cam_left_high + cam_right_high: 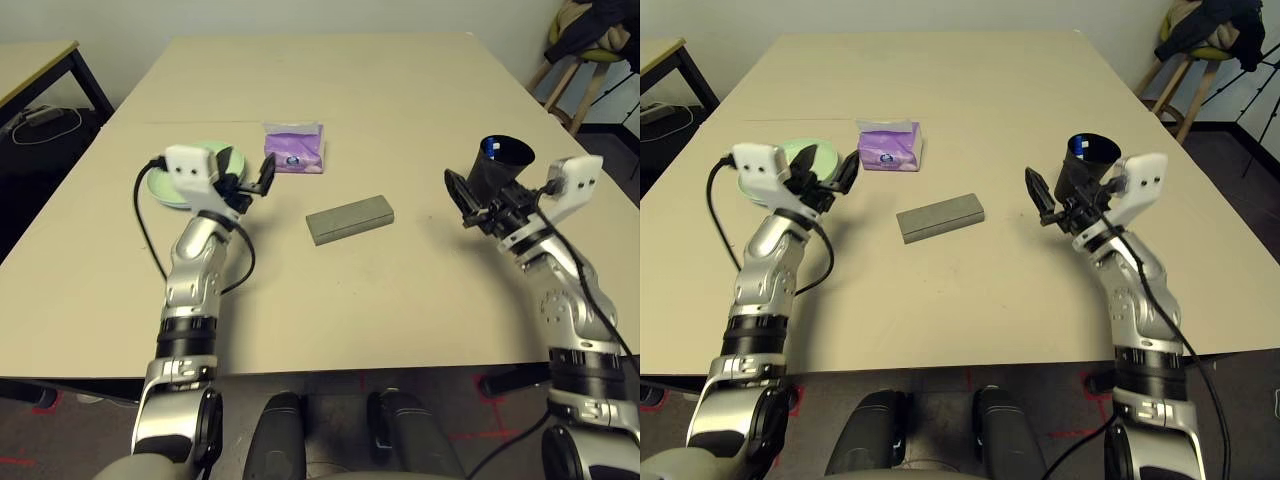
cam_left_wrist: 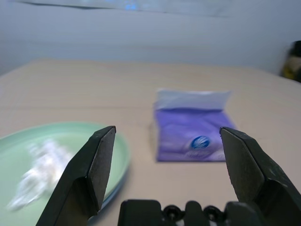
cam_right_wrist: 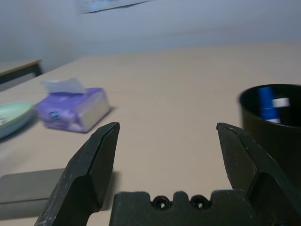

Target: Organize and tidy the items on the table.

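A pale-green plate (image 1: 172, 186) lies at the left of the table (image 1: 400, 90) with crumpled white tissue (image 2: 38, 173) on it. My left gripper (image 1: 250, 182) hovers open just right of the plate, pointing at a purple tissue pack (image 1: 294, 148). The grey glasses case (image 1: 349, 218) lies in the middle. At the right stands the black cup (image 1: 506, 163) with a marker (image 3: 271, 104) inside. My right gripper (image 1: 468, 205) is open in front of the cup on its left side, holding nothing.
A smaller beige table with black legs (image 1: 38, 62) stands at the back left, with cables on the floor beside it. A wooden chair draped with dark clothing (image 1: 590, 45) is at the back right. The table's front edge (image 1: 380, 368) runs just before my body.
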### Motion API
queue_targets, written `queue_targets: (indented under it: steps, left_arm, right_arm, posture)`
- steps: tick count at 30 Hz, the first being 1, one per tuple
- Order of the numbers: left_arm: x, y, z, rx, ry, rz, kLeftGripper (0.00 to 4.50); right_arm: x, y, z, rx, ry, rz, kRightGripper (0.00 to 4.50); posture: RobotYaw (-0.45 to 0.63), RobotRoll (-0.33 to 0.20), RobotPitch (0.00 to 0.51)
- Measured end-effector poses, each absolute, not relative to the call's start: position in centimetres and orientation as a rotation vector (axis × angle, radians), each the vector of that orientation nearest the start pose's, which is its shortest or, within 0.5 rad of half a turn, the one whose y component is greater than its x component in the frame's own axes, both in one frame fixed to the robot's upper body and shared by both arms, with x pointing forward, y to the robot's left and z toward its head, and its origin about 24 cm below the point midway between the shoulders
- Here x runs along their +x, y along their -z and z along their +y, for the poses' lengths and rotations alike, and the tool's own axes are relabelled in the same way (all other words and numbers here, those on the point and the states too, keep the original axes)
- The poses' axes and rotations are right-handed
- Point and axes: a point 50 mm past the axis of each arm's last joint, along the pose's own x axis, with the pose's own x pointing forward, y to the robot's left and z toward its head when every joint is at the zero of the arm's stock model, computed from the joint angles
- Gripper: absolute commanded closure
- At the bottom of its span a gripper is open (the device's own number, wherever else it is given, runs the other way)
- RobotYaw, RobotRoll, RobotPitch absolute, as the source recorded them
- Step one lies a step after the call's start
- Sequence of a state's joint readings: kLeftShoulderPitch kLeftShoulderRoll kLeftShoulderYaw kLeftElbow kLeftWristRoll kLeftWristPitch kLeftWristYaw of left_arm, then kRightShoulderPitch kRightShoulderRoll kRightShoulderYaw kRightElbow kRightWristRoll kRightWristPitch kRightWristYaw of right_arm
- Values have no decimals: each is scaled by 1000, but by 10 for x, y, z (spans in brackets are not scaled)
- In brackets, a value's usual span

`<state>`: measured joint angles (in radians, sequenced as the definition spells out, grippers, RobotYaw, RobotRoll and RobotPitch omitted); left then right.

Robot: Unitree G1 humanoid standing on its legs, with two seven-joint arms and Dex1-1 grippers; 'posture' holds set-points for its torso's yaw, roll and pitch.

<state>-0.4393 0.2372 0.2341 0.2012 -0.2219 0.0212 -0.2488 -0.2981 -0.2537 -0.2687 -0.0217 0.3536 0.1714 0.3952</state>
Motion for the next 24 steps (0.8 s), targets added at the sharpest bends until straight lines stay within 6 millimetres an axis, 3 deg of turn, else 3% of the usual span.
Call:
queue_targets:
  steps: [11, 19, 24]
  left_arm:
    - [313, -133, 248, 40, 28, -238, 0]
    - [312, -121, 260, 32, 8, -211, 0]
    - [311, -120, 265, 48, -27, -221, 0]
  right_arm:
    - [290, -119, -263, 38, -59, -233, 42]
    - [291, -102, -274, 36, -25, -214, 42]
    - [297, -106, -274, 34, -20, -245, 42]
  posture:
    - [119, 0, 75]
    - [121, 0, 70]
    - [121, 0, 66]
